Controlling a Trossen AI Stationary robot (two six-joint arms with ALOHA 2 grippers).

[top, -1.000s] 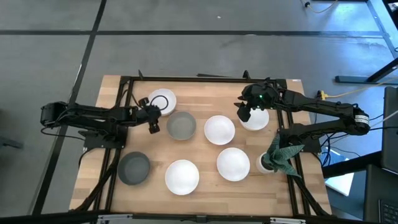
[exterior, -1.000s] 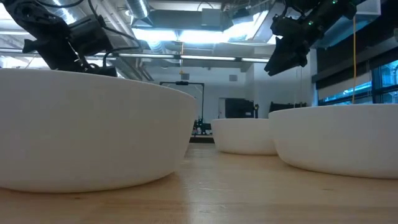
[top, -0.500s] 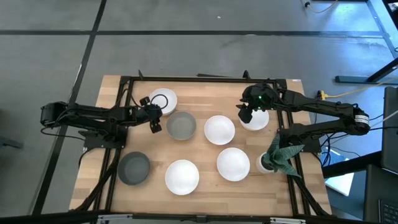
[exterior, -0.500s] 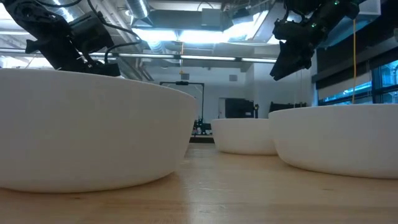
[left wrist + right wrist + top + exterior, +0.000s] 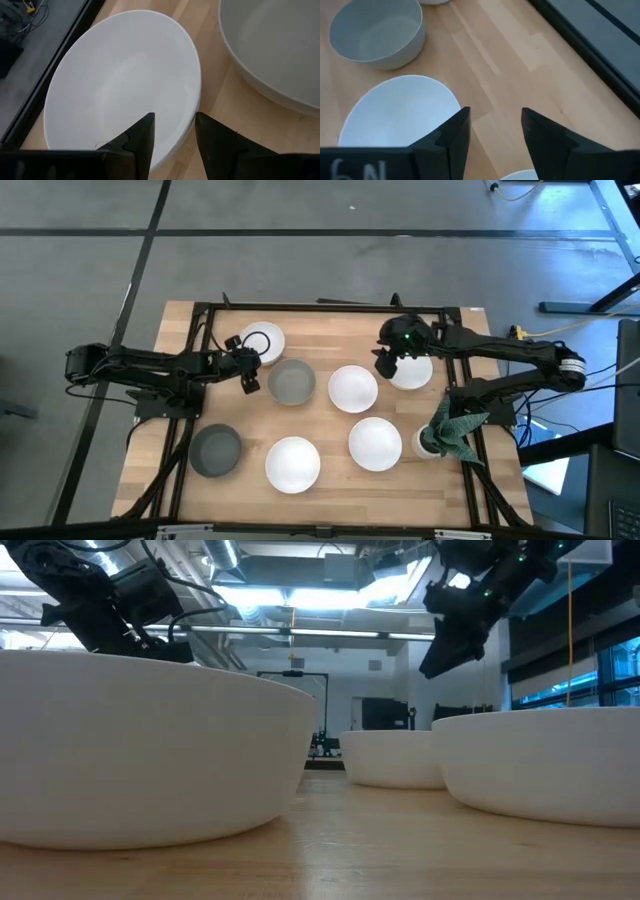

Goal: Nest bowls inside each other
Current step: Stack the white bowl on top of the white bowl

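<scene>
Nesting not begun: seven bowls sit singly on the bench (image 5: 330, 465), none inside another. White bowls: far-left (image 5: 262, 342), centre (image 5: 352, 388), far-right (image 5: 412, 370), two near the front edge (image 5: 293, 463) (image 5: 375, 443). Grey bowls: centre-left (image 5: 291, 381), front-left (image 5: 216, 450). Left tool (image 5: 247, 375), fingers apart, straddles the far-left bowl's rim. Right tool (image 5: 384, 364), fingers apart, empty, hangs between the centre and far-right bowls. Only "6N" on right wrist mount is legible.
</scene>
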